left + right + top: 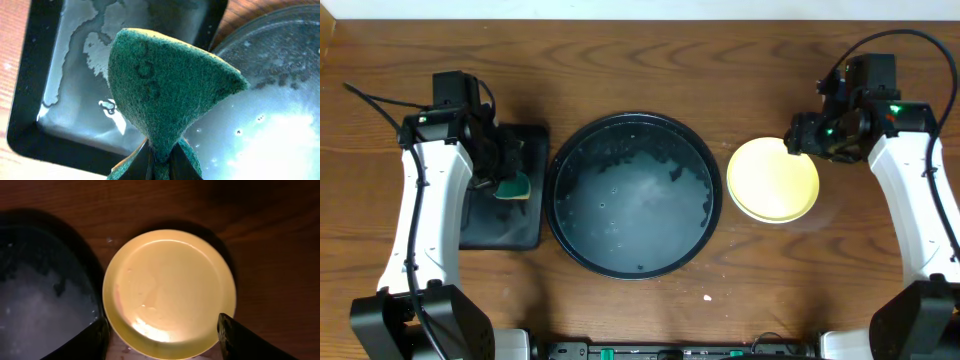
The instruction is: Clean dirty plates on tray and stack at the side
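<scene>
Jaws of the left arm are closed tight on the teal sponge, which they pinch at its lower end so that it fans out above them. The sponge hangs over the small rectangular black tray, whose floor carries a film of water. Jaws of the right arm stand wide apart and hold nothing; one of the two dark fingers shows at each lower corner of the right wrist view, with the yellow plate between them. Whether they touch the plate cannot be told. The yellow plate lies upright on the table, just beside the right rim of the large round black tray. Wet glints show on the plate's near inner wall. The round tray's floor is covered with a pale, watery film. Whether other plates lie beneath the yellow one cannot be told.
</scene>
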You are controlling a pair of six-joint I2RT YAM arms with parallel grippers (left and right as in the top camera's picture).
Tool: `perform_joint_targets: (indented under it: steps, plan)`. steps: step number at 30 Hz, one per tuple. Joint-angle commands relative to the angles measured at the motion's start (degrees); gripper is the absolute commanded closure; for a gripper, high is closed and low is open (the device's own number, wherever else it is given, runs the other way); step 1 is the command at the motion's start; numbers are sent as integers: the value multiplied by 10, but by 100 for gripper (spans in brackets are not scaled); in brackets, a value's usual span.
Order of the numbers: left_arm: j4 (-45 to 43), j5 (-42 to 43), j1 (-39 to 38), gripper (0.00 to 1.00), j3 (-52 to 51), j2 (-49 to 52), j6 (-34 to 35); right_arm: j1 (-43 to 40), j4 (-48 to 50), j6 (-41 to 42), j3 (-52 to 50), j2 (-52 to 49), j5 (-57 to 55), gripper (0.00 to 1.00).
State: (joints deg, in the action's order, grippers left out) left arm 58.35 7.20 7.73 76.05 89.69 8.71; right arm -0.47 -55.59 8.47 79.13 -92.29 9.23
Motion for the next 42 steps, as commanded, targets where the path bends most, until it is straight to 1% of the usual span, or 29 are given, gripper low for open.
perform_joint_targets:
  steps: [1,3,7,9,15,17,19,23,24,25,26,27,28,32,35,36,37,40,42]
  plan:
    - [-6,14,-23,93,11,3,-28,15,-3,-9,6,1,3,33]
    - [-8,5,-41,93,11,3,-41,20,-2,-9,6,1,3,33]
    - [-10,-108,-54,93,10,3,-42,22,-3,-9,6,1,3,32]
    - [-22,-141,-45,93,9,6,-42,22,-4,-9,6,1,3,32]
    - [-86,-132,-23,93,-19,39,-46,22,-3,-16,6,1,3,32]
    - [-99,-79,-23,93,-31,68,-86,22,-4,-26,6,1,3,32]
    - [-96,-61,-23,93,-35,102,-87,22,-5,-30,6,1,2,32]
    - [-85,-61,-23,92,-35,151,-87,22,-6,-30,6,1,3,32]
    - [-82,-61,-23,83,-35,155,-87,22,-6,-30,6,1,3,32]
    - [-81,-61,-23,71,-35,155,-86,22,-5,-30,6,1,3,32]
    - [-80,-61,-23,42,-33,151,-78,22,-4,-35,6,1,3,32]
    - [-78,-61,-23,34,-29,146,-74,22,-3,-39,6,1,3,31]
    - [-71,-61,-23,29,-22,139,-71,22,-3,-43,7,1,3,31]
    - [-41,-62,-23,28,8,81,-70,23,-14,-43,30,2,3,31]
    - [-38,-63,-23,27,13,-5,-57,28,-50,-43,86,7,3,28]
    - [-37,-63,-23,27,13,-52,-57,32,-75,-43,130,18,3,21]
    - [-37,-63,-23,27,13,-63,-57,32,-85,-43,148,24,3,18]
    - [-37,-63,-23,27,13,-96,-57,32,-107,-43,197,59,5,1]
    - [-37,-63,-23,27,13,-104,-57,32,-110,-43,215,85,19,1]
